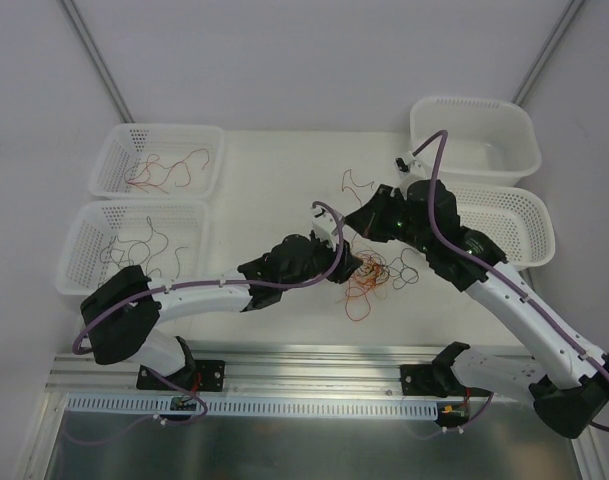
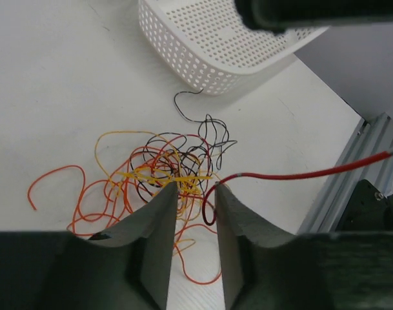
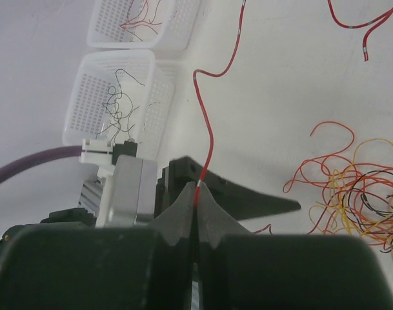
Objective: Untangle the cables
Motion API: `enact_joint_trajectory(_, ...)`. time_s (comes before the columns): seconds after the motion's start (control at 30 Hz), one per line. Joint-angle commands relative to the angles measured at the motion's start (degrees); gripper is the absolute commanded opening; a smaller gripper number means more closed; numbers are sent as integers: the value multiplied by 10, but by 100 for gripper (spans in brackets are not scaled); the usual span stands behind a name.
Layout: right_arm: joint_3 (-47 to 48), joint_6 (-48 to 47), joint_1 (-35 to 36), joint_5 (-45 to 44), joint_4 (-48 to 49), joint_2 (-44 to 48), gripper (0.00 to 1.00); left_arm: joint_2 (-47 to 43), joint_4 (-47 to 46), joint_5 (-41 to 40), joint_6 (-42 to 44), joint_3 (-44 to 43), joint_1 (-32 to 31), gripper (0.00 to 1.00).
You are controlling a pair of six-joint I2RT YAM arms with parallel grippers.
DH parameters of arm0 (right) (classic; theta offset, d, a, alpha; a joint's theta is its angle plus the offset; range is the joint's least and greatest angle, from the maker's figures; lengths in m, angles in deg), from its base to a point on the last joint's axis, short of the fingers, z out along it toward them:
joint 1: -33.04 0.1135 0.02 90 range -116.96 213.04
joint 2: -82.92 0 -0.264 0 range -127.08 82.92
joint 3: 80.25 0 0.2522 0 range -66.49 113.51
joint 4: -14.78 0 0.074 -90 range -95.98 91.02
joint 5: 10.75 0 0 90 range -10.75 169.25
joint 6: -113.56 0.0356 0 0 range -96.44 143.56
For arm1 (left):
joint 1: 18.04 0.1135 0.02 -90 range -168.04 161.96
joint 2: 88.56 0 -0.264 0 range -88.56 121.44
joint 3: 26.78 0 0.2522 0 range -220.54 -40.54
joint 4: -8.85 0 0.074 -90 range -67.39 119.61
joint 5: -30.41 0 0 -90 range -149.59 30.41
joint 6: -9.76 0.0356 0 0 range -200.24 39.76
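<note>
A tangle of thin orange, red, black and pale yellow cables (image 1: 369,275) lies on the white table; it also shows in the left wrist view (image 2: 164,169) and the right wrist view (image 3: 361,194). My left gripper (image 1: 340,266) is open well above the tangle's left edge. A red cable (image 2: 299,175) loops in beside its right finger. My right gripper (image 1: 361,222) is shut on that red cable partway along, and the cable (image 3: 211,139) runs up and away from the tips.
Two white baskets stand on the left: the far one (image 1: 116,150) holds red and orange wires, the near one (image 1: 79,240) black wires. Two more baskets (image 1: 524,140) (image 1: 539,225) stand on the right. A loose red wire (image 1: 354,180) lies behind the grippers.
</note>
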Motion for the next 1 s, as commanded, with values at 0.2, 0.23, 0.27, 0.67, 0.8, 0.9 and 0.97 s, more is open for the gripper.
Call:
enact_joint_trajectory(0.2, -25, -9, 3, -49, -8, 47, 1, -44, -54, -46, 1, -11, -5, 0)
enact_joint_trajectory(0.23, -28, -12, 2, -55, -20, 50, 1, -52, -29, -47, 1, -12, -5, 0)
enact_joint_trajectory(0.27, -29, -16, 3, -66, -27, 50, 1, -60, -13, -48, 1, -15, -5, 0)
enact_joint_trajectory(0.67, -43, -113, 0, -162, -129, 61, 52, -186, 332, 22, -12, -140, 86, 0)
enact_joint_trajectory(0.8, -64, -140, 0, -174, -129, 83, 61, -201, 419, 39, -7, -197, 135, 0)
enact_joint_trajectory(0.9, -88, -159, -1, -179, -117, 84, 64, -205, 457, 47, 4, -248, 151, 0)
enact_joint_trajectory(0.97, -101, -158, -3, -176, -110, 62, 64, -209, 465, 50, 4, -257, 152, 0)
